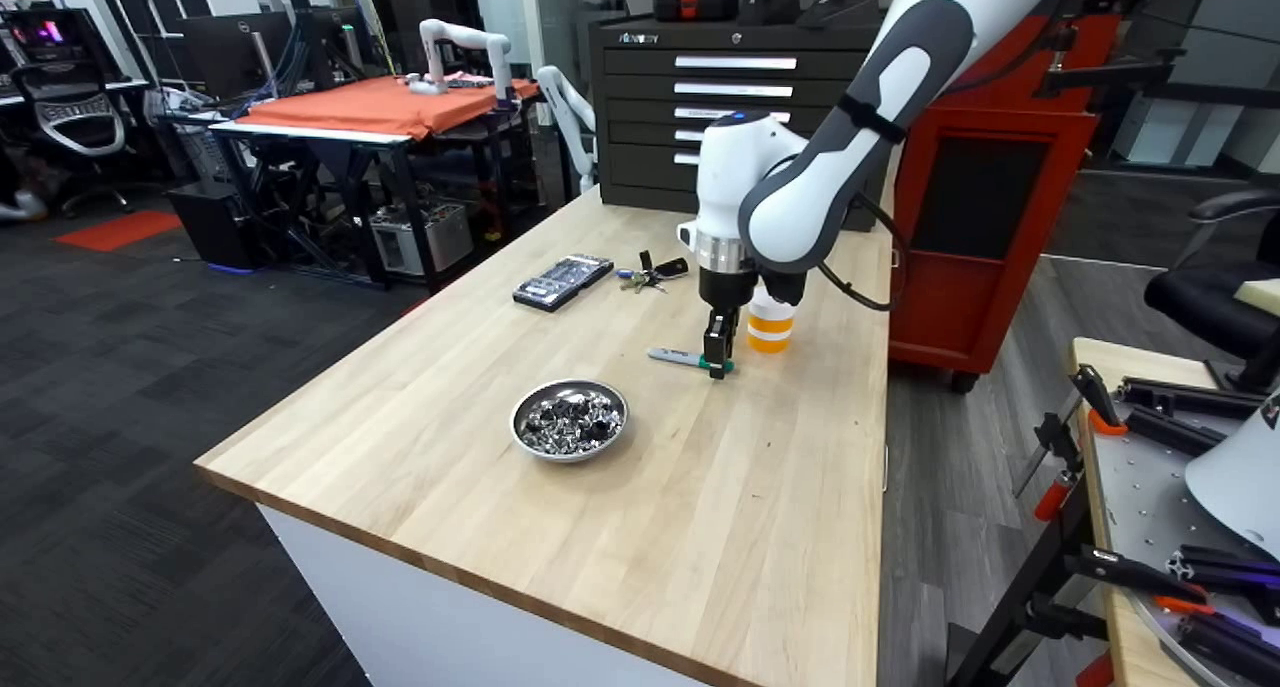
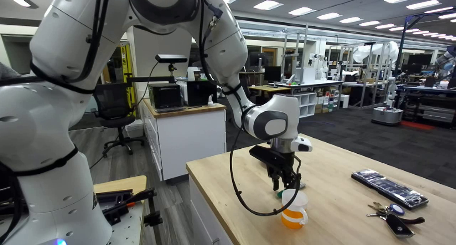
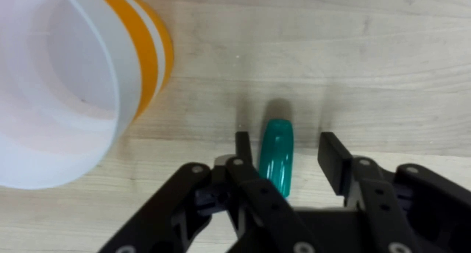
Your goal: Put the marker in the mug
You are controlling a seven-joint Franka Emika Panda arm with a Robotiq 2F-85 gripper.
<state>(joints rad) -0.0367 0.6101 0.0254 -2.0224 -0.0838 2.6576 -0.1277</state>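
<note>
The marker [image 1: 677, 356] is a grey stick with a green cap and lies flat on the table. In the wrist view its green cap [image 3: 278, 153] sits between the fingers, nearer the left one, with gaps on both sides. In an exterior view only a green bit of the marker [image 2: 280, 194] and a grey end show behind the mug. The mug [image 1: 771, 329] is white and orange striped and stands upright beside the gripper. It also shows, with its handle, in an exterior view [image 2: 294, 216] and at upper left in the wrist view [image 3: 145, 58]. My gripper [image 3: 283, 146] is open, low around the cap.
A metal bowl [image 1: 562, 457] of small metal parts stands toward the table's near end. A flat black case [image 1: 563, 282] and a bunch of keys [image 1: 650, 273] lie farther back. A dark tool chest [image 1: 650, 172] stands at the far end. A cable loop [image 2: 235, 188] hangs before the mug.
</note>
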